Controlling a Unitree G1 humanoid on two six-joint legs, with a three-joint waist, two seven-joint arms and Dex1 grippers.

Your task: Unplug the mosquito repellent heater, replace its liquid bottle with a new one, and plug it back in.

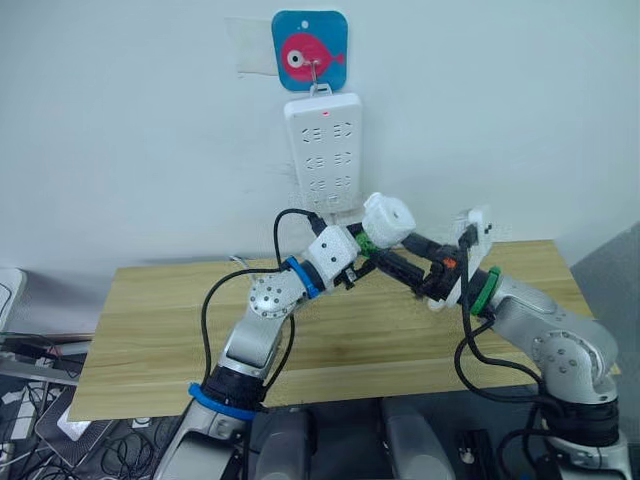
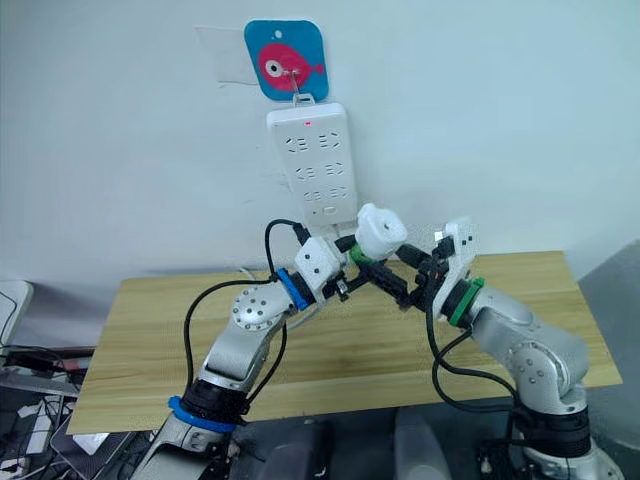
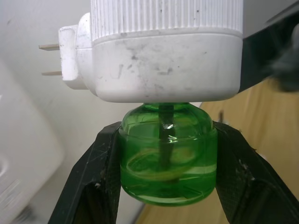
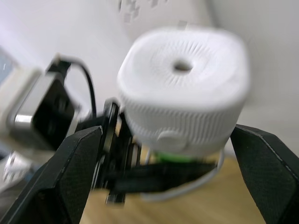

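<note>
The mosquito repellent heater [image 1: 388, 220], a white rounded unit with a dark vent hole [image 4: 182, 66], hangs in the air just below the power strip [image 1: 325, 150]. Its two metal prongs [image 3: 49, 59] are bare, out of any socket. Under it sits its green liquid bottle [image 3: 168, 158], and my left gripper [image 1: 362, 243] is shut on that bottle, one black finger [image 3: 100, 172] on each side. From the right, my right gripper [image 1: 392, 262] reaches in and stands open, its fingers [image 4: 77, 163] spread wide to either side of the heater's body.
The white multi-socket power strip hangs on the wall from a blue fish hook plate [image 1: 310, 50], a red light lit at its top. A wooden table [image 1: 150, 330] lies below both arms. Cables and boxes lie on the floor at the left [image 1: 30, 400].
</note>
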